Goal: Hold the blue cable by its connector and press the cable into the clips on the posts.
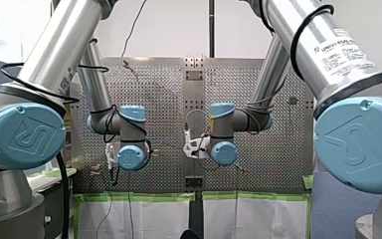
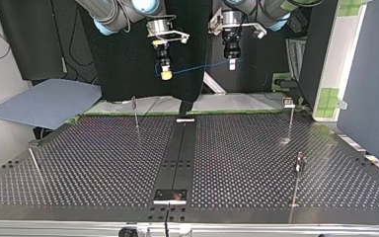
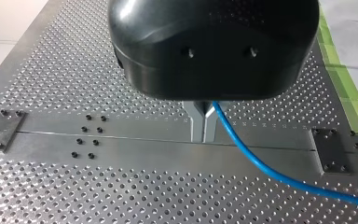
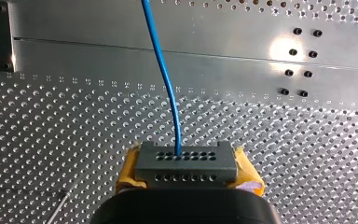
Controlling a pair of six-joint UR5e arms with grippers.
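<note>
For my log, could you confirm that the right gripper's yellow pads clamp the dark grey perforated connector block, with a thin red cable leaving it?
Not quite: the thin cable leaving the dark grey connector block is blue, not red, as the right wrist view shows. The yellow pads of the right gripper do clamp that block.

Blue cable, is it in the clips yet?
Out. The cable hangs between my left end effector and my right end effector, above the posts.

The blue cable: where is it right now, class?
In the top view the blue cable spans the gap between my right gripper, at the view's left, and my left gripper, at its right, well above the table.
</note>
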